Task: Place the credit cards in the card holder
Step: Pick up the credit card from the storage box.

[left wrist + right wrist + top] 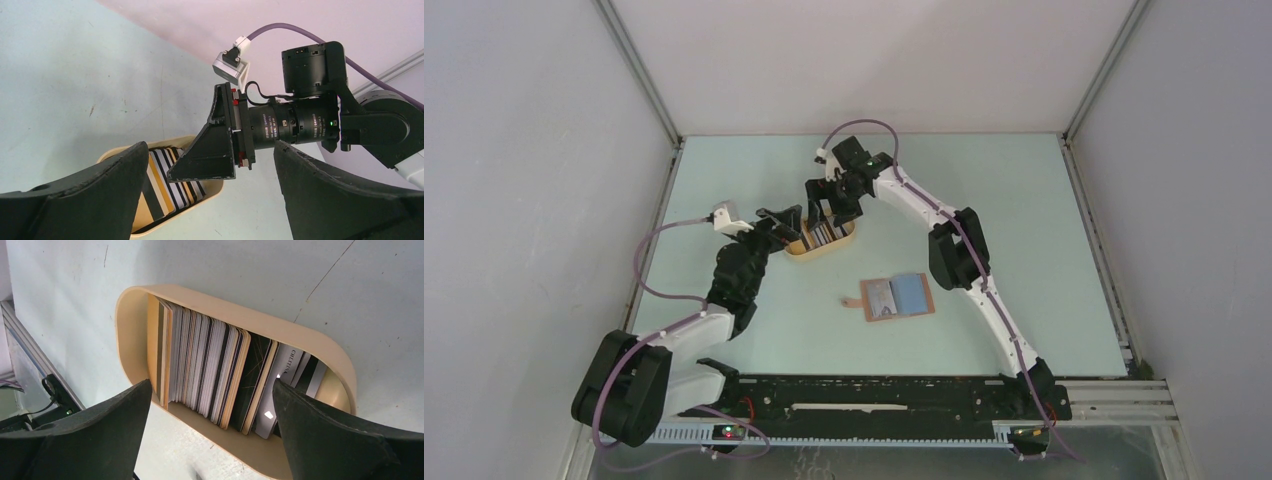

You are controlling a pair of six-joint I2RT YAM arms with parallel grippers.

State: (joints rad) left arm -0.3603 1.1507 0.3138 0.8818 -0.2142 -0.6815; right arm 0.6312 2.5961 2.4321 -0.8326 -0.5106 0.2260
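I have the right end effector (211, 385) hanging directly over the oval tan tray (240, 320), pointing down. Its jaws are spread wide and grasp nothing. The two black fingers (100, 440) stand on either side of the row of credit cards (210, 375), which are packed on edge inside the tray. I cannot tell whether the fingertips touch the tray or the cards.

The left end effector (784, 225) sits just beside the tray's left end, and it is released too, with nothing between its fingers. Through its wrist camera I see the striped faces of the cards at that end of the tray, with the right end effector's black wedge beyond them.

The card holder (896, 296) lies opened flat on the counter (1024, 250). It is well apart from both end effectors, nearer the arm bases and off to the right of the right end effector. Its snap tab (852, 303) sticks out of its left side. The left half shows a grey panel, the right half a blue one.
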